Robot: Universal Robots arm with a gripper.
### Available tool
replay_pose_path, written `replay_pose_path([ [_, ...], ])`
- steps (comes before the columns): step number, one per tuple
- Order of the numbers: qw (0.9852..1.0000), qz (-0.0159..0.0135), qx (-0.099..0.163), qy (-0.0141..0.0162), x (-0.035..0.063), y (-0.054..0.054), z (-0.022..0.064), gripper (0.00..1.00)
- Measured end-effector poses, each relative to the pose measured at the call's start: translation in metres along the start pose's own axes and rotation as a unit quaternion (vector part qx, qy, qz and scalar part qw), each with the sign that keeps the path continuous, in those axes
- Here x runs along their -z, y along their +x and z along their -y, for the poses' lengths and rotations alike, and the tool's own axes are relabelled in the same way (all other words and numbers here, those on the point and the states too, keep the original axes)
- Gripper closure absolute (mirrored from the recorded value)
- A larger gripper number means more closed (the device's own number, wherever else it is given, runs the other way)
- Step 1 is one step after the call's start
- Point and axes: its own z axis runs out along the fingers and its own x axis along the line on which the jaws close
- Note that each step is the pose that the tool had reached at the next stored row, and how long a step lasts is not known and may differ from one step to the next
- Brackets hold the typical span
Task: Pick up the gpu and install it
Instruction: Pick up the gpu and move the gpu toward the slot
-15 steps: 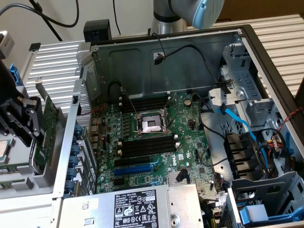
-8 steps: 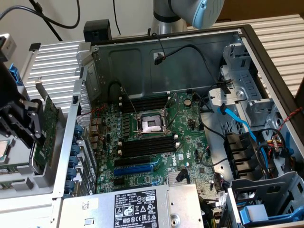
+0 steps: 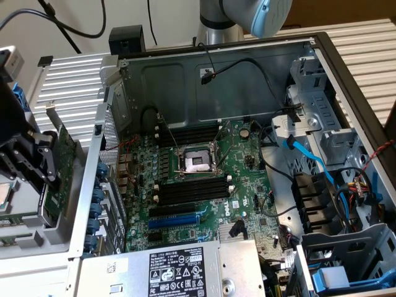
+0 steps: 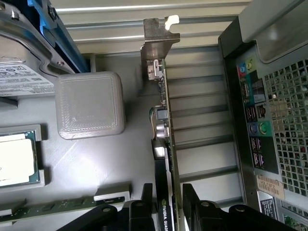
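Two fingers [image 4: 144, 204] pinch the gpu [image 4: 166, 144] edge-on, clamped on both faces, just outside the open case [image 3: 93, 185] by its rear wall, above the grey tray [image 4: 120, 168]. I'd keep it dead upright and the bracket [image 4: 156, 41] clear of the wall.

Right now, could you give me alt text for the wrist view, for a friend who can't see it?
A robot gripper straddles a thin green gpu standing on edge, its silver bracket pointing away from the camera. The card stands outside a computer case, whose rear ports face it. On a grey tray nearby sit a processor chip and a memory stick.
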Motion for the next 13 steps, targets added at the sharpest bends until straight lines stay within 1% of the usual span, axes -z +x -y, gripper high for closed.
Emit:
replay_pose_path([
  [3, 1.0000, -0.0003, 0.000, 0.0001, -0.0004, -0.0022, -0.0003, 0.62],
  [4, 1.0000, -0.0012, -0.001, 0.0003, -0.0004, -0.0025, -0.0004, 0.62],
  [5, 1.0000, -0.0036, -0.001, 0.0007, -0.0004, -0.0028, -0.0004, 0.62],
  [6, 1.0000, -0.0074, -0.001, 0.0013, -0.0004, -0.0029, -0.0004, 0.62],
  [8, 0.9998, -0.0172, -0.002, 0.0028, -0.0005, -0.0030, -0.0004, 0.62],
  [9, 0.9998, -0.0201, -0.003, 0.0032, -0.0006, -0.0034, -0.0005, 0.62],
  [10, 0.9998, -0.0218, -0.003, 0.0032, -0.0007, -0.0040, -0.0005, 0.62],
  [13, 0.9997, -0.0251, -0.003, 0.0030, -0.0010, -0.0064, -0.0009, 0.62],
])
